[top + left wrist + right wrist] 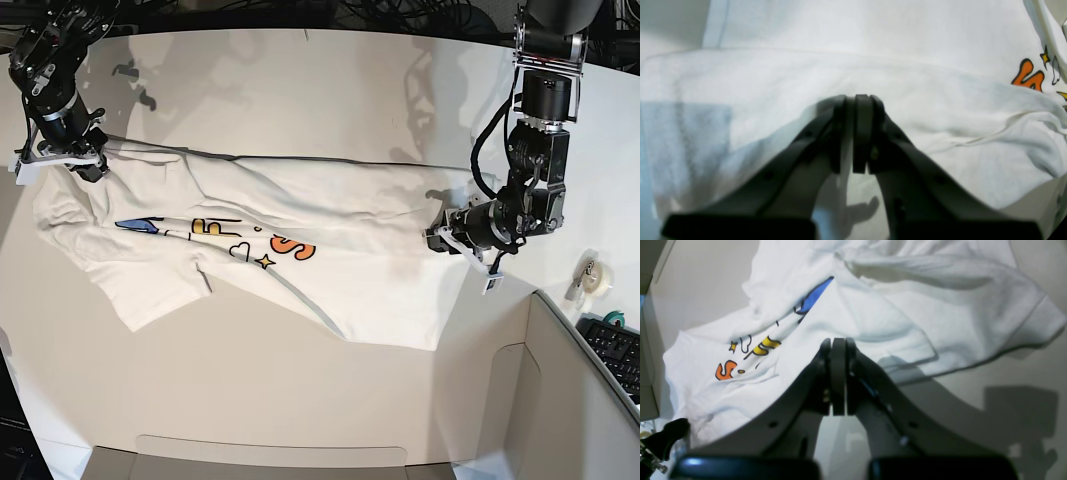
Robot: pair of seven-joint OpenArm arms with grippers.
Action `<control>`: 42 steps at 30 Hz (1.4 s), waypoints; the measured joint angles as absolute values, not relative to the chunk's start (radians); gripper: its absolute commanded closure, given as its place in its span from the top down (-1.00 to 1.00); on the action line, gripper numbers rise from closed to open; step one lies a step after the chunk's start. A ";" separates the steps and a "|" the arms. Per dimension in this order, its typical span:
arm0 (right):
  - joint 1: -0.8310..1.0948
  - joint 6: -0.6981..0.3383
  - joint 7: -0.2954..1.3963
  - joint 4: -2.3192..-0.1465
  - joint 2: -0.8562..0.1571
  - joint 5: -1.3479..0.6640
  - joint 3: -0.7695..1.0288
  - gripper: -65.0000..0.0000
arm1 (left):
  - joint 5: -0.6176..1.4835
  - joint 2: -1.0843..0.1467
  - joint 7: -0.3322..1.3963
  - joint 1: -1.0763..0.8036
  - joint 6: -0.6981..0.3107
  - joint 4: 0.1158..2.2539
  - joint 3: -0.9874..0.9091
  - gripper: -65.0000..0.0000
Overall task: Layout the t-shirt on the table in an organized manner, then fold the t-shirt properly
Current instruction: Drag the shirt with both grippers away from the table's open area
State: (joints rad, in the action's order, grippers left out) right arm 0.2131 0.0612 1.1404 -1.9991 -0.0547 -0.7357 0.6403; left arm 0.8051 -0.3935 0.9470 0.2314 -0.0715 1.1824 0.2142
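The white t-shirt (350, 230) lies stretched across the white table (300, 90), its printed letters (215, 235) face up at mid left. My left gripper (440, 238) is shut on the shirt's right end. In the left wrist view the gripper (858, 100) has its jaws together with cloth (873, 50) around them, and an orange letter (1028, 76) shows at the right. My right gripper (90, 165) is shut on the shirt's far left corner. In the right wrist view the gripper (838, 341) has its jaws together over the wrinkled shirt (873, 316).
A grey box-like panel (560, 400) stands at the front right. A tape roll (597, 283) and a keyboard (612, 345) sit beside it. Cables run along the table's far edge. Bare tabletop (700, 283) lies beyond the shirt.
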 measured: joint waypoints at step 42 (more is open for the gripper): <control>0.425 -0.044 0.926 -1.713 -0.252 -0.734 0.551 -1.00 | 0.645 -0.546 1.104 -0.181 -0.048 1.755 0.221 -0.87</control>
